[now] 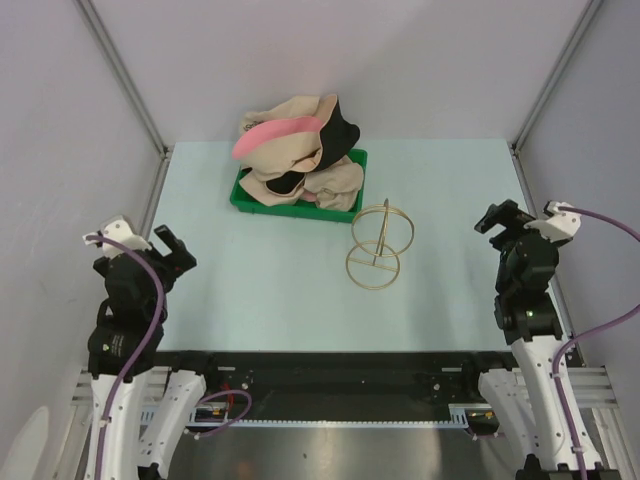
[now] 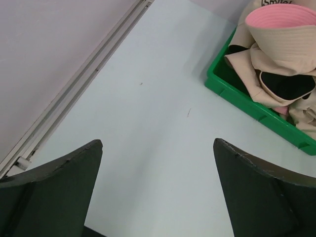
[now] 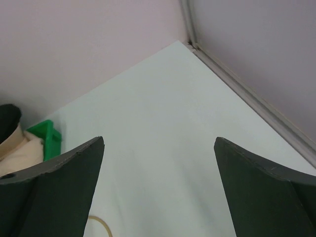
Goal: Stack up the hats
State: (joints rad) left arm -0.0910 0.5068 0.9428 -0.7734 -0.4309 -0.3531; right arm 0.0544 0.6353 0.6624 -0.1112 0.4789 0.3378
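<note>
Across most of the overhead view, a pale table (image 1: 270,290), walled in grey on three sides. At upper centre of that view, heaped in and over a green tray (image 1: 240,198), the hats (image 1: 295,150): beige, crumpled together in no neat stack, with a pink inner side turned up at the heap's top left and a black one at its right. Same heap at the upper right of the left wrist view (image 2: 276,49), bulging above the tray's near wall (image 2: 232,91). Just beside the tray's lower right corner, a gold wire ring stand (image 1: 380,245). At lower left of the overhead view, the left gripper (image 1: 172,248) (image 2: 158,187): spread wide, pinching nothing, over bare table, well apart from the tray. At the right edge, the right gripper (image 1: 497,220) (image 3: 158,187): likewise spread and empty, well apart from the hats.
</note>
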